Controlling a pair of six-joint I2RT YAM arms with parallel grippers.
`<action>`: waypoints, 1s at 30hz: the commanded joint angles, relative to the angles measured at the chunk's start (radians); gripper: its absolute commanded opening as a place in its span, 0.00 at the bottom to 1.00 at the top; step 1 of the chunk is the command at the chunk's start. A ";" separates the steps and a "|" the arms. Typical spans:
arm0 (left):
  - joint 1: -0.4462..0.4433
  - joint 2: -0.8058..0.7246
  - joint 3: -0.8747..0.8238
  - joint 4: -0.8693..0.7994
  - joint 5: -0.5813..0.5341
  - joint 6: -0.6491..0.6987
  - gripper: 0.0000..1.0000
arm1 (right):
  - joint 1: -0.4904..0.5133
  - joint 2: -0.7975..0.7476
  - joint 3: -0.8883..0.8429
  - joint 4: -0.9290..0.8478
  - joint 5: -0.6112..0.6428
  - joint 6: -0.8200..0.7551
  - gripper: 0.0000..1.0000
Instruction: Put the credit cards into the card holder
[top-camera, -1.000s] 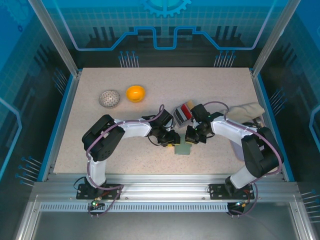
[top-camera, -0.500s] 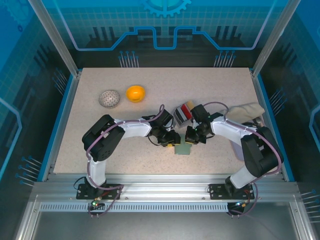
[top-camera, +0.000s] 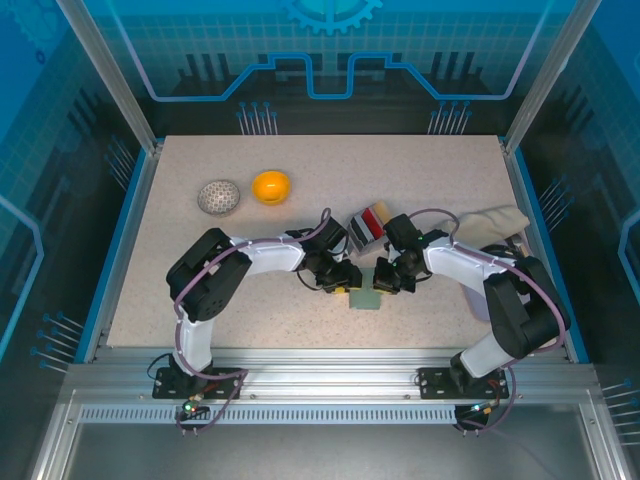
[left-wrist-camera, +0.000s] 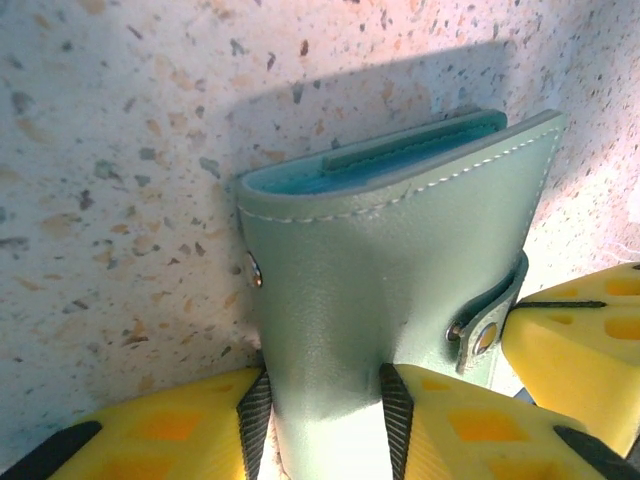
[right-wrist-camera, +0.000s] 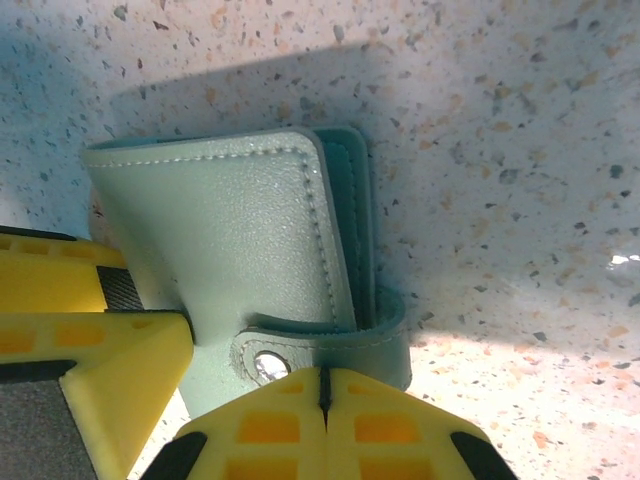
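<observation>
**A:** ok so starting at our left claw (left-wrist-camera: 325, 410): it's closed partway, down onto the card holder (left-wrist-camera: 400, 250). The black ribbed pads (left-wrist-camera: 254, 420) stand apart, one beside the folded edge and one over the front face, near one end. We can't see a firm hold of it there.

**B:** yep. Our right claw (right-wrist-camera: 320, 390) is shut all the way, yellow fingertips meeting with no gap. They sit right up against the snap tab (right-wrist-camera: 335, 343) that wraps round the holder's edge. Whether they've actually nipped the tab, we can't tell from the wrist view.

**A:** agreed. The holder is folded over, pale grey-green outside, with teal-blue pocket edges peeking out along the far end. A metal snap shows on the tab.

**B:** from above we see it between our two claws, near the front middle of the desk (top-camera: 420, 170). It throws a shadow on the speckled top, but we can't tell if it's touching the desk or held just off it.

**A:** the credit cards (top-camera: 368, 224) are a little stack with red, black and white showing. They lie on the desk just beyond the right claw, apart from the holder.

**B:** further out we've got an orange round thing (top-camera: 271, 186) and a grey speckled ball (top-camera: 219, 197) side by side at the back left. There's also a beige cloth (top-camera: 490, 222) over by the right edge.
</observation>
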 joint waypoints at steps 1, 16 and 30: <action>-0.037 0.069 0.006 0.003 0.015 0.032 0.39 | -0.014 0.013 0.000 0.018 -0.030 0.016 0.04; -0.041 0.072 0.012 -0.001 0.017 0.036 0.34 | 0.004 0.066 0.013 0.043 -0.020 0.028 0.04; -0.038 0.003 -0.063 0.103 -0.015 -0.083 0.29 | 0.094 -0.034 0.128 -0.206 0.231 -0.011 0.18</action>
